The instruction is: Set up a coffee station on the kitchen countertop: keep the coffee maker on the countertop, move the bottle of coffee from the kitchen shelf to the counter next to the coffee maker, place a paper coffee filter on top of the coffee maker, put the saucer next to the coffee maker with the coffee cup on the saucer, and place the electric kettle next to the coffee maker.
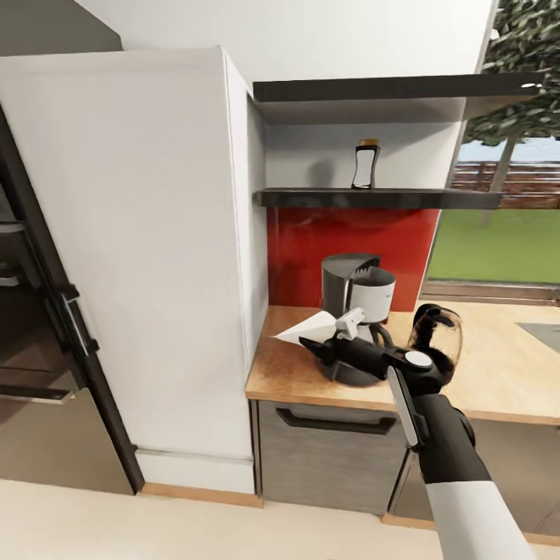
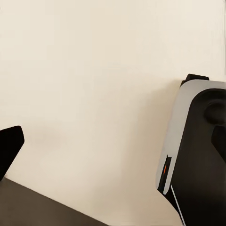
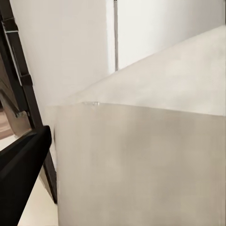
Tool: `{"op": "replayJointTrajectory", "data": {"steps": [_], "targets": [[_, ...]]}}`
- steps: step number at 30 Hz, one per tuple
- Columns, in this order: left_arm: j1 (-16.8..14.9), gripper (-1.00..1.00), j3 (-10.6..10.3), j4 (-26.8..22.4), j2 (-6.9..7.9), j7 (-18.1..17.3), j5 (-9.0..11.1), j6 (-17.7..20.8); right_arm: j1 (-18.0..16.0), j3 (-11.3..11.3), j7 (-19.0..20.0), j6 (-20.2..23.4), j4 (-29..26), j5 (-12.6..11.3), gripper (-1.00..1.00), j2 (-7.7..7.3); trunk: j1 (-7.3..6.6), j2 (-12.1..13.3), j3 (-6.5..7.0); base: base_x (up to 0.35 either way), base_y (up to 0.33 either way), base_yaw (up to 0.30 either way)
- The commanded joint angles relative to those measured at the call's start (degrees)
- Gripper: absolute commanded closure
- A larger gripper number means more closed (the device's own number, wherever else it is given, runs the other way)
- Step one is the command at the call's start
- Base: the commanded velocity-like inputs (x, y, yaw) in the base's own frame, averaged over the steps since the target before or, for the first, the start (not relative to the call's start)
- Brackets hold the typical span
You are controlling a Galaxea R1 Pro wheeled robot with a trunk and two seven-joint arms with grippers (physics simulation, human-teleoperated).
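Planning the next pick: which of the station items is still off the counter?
The coffee bottle: it stands on the lower shelf, while the coffee maker and kettle sit on the counter.

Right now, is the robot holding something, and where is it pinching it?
The right gripper holds the paper coffee filter, pinched at its wide edge, pointed end sticking out.

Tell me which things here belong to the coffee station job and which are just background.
Job:
coffee maker on the countertop
paper coffee filter, held in the right gripper
bottle of coffee on the shelf
electric kettle

Background:
white tall cabinet
oven
drawer
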Motion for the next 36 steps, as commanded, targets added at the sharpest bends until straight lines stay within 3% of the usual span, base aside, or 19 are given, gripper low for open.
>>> {"op": "replayJointTrajectory", "data": {"steps": [1,23,26,28,30,31,32,34,36], "targets": [[-0.02,-1.0,0.39,0.05,0.0,0.19,-0.61,-0.21,-0.04,-0.07,0.34,0.19,-0.05,0.46,1.0,0.05,0.03,-0.06,-0.05,0.0,0.0,-0.256],[-0.02,-1.0,0.28,0.07,0.15,0.11,-0.65,-0.12,-0.04,-0.27,0.22,0.19,0.31,0.8,1.0,0.02,0.03,-0.06,-0.05,0.0,0.0,-0.261],[-0.02,-1.0,0.12,0.07,0.27,0.07,-0.76,-0.12,-0.04,-0.9,0.13,0.19,-0.06,0.96,1.0,-0.88,0.03,-0.06,-0.05,0.0,0.0,-0.262],[-0.02,-1.0,-0.13,0.07,0.32,0.01,-0.92,-0.12,-0.04,-1.29,0.04,0.24,-1.26,1.87,1.0,-2.7,0.03,-0.06,-0.05,0.0,0.0,-0.253],[0.02,-1.0,-0.37,0.07,0.34,-0.08,-1.06,-0.12,-0.06,-1.43,-0.04,0.27,-2.74,5.32,1.0,-4.47,0.03,-0.06,-0.05,0.0,0.0,-0.14],[0.04,-1.0,-0.49,0.07,0.31,-0.17,-1.17,-0.12,-0.13,-1.45,-0.06,0.26,-3.8,10.26,1.0,-5.23,0.03,-0.06,-0.05,0.0,0.0,-0.056],[0.06,-1.0,-0.62,0.07,0.22,-0.26,-1.27,-0.12,-1.28,-1.53,-0.22,0.22,-4.75,22.94,1.0,-5.78,0.03,-0.06,-0.05,0.0,0.0,-0.015],[0.07,-1.0,-0.65,0.07,0.2,-0.31,-1.29,-0.12,-2.86,-1.54,-0.23,0.2,-4.99,28.7,1.0,-5.9,0.03,-0.06,-0.05,0.0,0.0,-0.008],[0.07,-1.0,-0.66,0.07,0.15,-0.34,-1.3,-0.12,-4.83,-1.51,-0.21,0.23,-5.1,31.36,1.0,-5.99,0.03,-0.06,-0.05,0.0,0.0,-0.003]]}}
